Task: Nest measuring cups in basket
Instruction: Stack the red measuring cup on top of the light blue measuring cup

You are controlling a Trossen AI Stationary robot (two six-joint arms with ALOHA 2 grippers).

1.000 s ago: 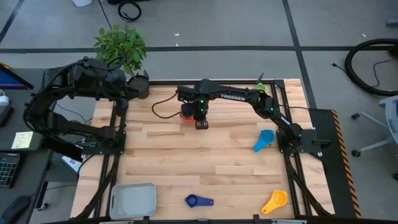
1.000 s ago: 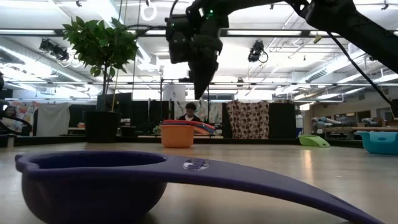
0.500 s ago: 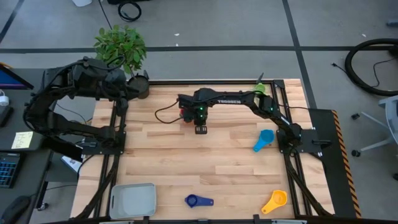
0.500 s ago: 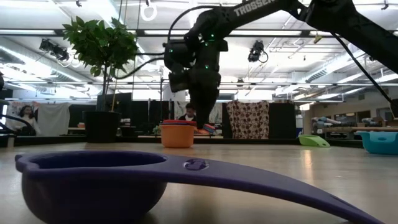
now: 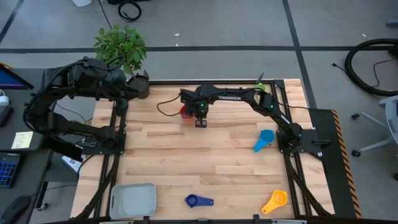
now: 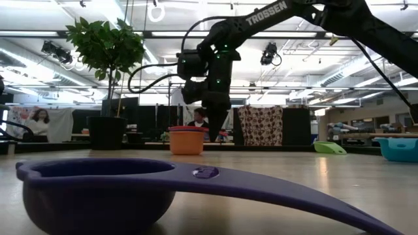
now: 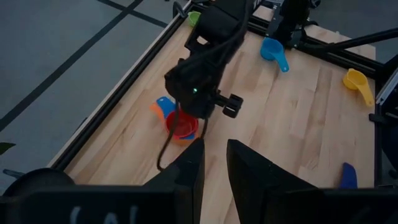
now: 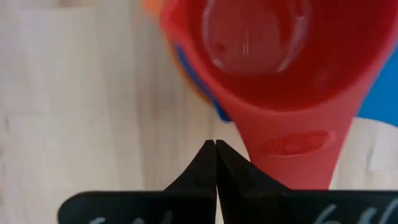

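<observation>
From above, the right gripper (image 5: 201,122) hangs over a small stack of round plastic measuring cups, red cup (image 5: 185,112) on top, near the table's far edge. The shallow light grey rectangular basket (image 5: 132,200) sits well apart at the near left corner.

At table height, the stack shows an orange cup (image 6: 186,141) underneath.

The left wrist view shows the left gripper (image 7: 213,163) waiting, fingers slightly apart, empty.

The right wrist view shows closed fingers (image 8: 209,163) beside the red cup's flat handle (image 8: 292,152), grasping nothing. These cups look light, stiff and slippery; that handle seems the best hold.
</observation>
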